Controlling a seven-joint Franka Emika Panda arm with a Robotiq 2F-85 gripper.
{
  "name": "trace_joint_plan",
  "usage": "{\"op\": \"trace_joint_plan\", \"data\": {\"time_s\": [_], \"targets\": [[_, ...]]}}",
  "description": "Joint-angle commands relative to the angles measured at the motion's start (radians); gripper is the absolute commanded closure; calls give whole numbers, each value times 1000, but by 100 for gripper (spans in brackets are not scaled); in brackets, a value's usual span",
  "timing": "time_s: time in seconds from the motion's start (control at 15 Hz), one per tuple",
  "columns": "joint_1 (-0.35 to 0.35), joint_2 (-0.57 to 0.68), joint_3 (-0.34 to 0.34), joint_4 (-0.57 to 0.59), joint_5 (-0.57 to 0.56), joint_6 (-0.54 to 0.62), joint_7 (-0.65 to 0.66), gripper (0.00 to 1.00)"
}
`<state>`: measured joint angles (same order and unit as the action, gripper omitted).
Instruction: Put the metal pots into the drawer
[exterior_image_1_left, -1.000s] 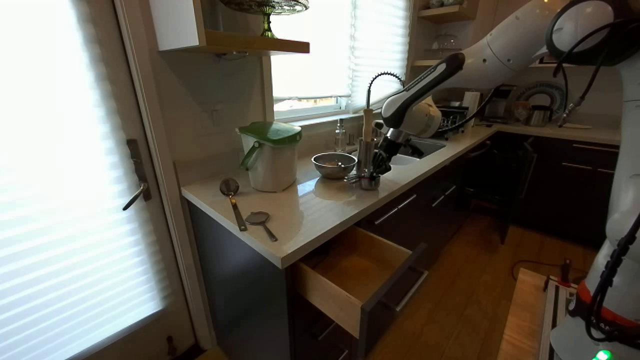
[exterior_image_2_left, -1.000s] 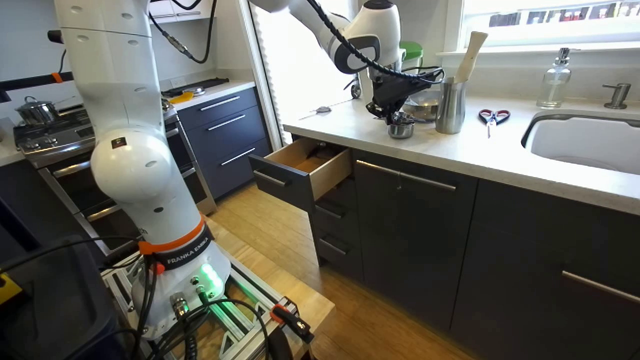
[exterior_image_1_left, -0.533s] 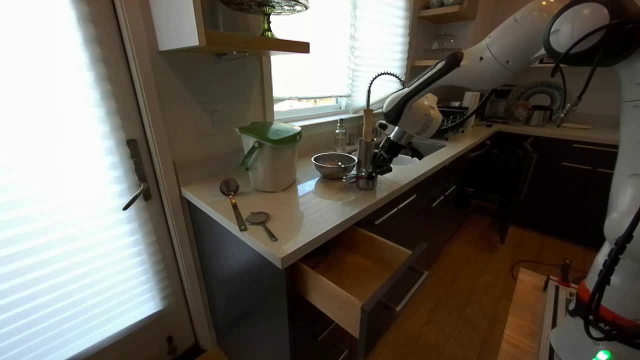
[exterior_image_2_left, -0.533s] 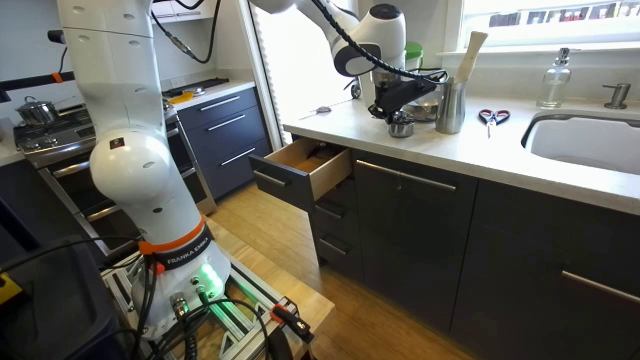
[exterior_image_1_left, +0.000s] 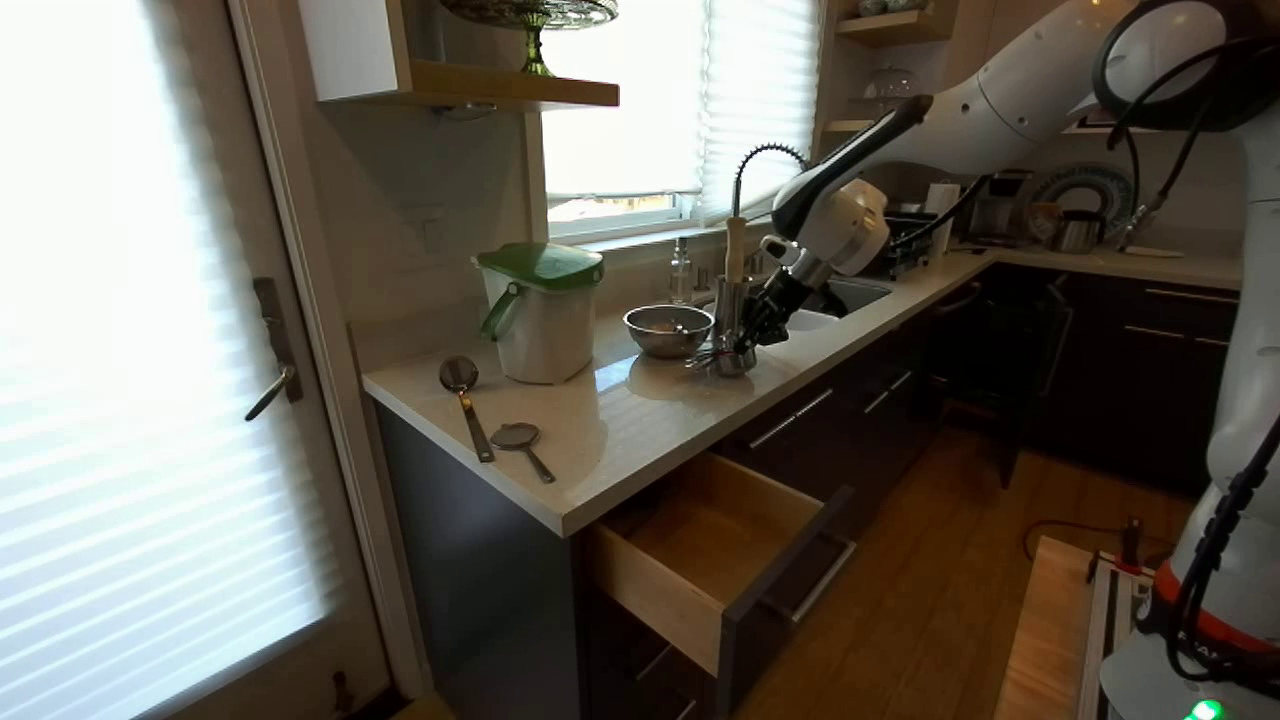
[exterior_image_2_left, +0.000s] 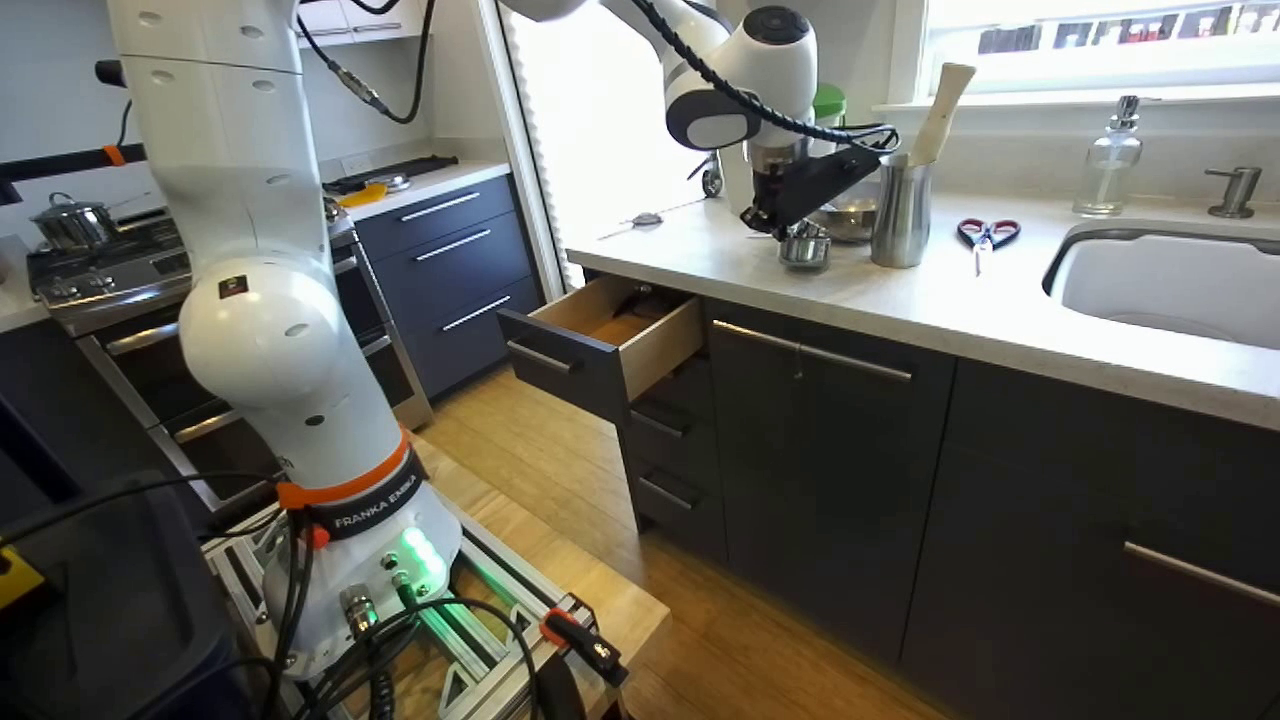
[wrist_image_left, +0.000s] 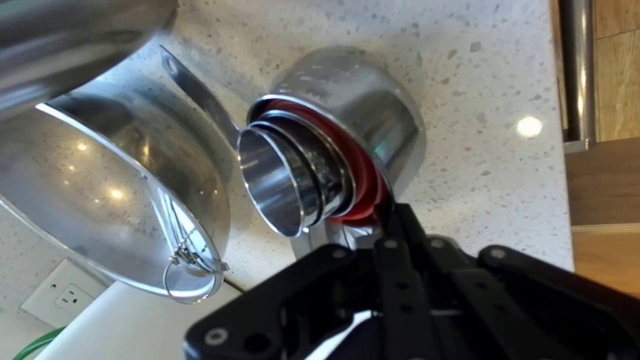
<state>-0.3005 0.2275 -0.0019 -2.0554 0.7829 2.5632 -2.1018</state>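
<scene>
The small metal pot (wrist_image_left: 365, 100) is silver, with smaller steel measuring cups (wrist_image_left: 292, 175) and red pieces nested inside. My gripper (wrist_image_left: 393, 212) is shut on its rim. In both exterior views the gripper (exterior_image_1_left: 755, 335) (exterior_image_2_left: 780, 225) is at the small pot (exterior_image_1_left: 737, 364) (exterior_image_2_left: 804, 253), at or above the counter; whether there is any gap, I can't tell. The wide bowl-like pot (wrist_image_left: 170, 145) stands beside it with utensils inside, also in both exterior views (exterior_image_1_left: 668, 340) (exterior_image_2_left: 848, 222). The drawer (exterior_image_1_left: 655, 585) (exterior_image_2_left: 660, 345) is pulled open below the counter.
A tall steel canister (exterior_image_2_left: 902, 215) with a wooden handle stands close to the small pot. Scissors (exterior_image_2_left: 985, 238) lie near the sink (exterior_image_2_left: 1170, 285). A white bin with a green lid (exterior_image_1_left: 548, 325) and two strainers (exterior_image_1_left: 459, 375) (exterior_image_1_left: 515, 436) are further along the counter.
The wrist has tilted and shifted slightly. The small pot seems to have risen and tilted a little with the gripper. The drawer and the wide pot have not moved.
</scene>
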Motion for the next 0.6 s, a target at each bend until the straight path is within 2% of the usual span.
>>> {"op": "trace_joint_plan", "data": {"time_s": [0.0,0.53], "targets": [[2,-3,-30,-18,11,-30,-49,99],[19,16,-58,-21,-36,-9,2,99]]}}
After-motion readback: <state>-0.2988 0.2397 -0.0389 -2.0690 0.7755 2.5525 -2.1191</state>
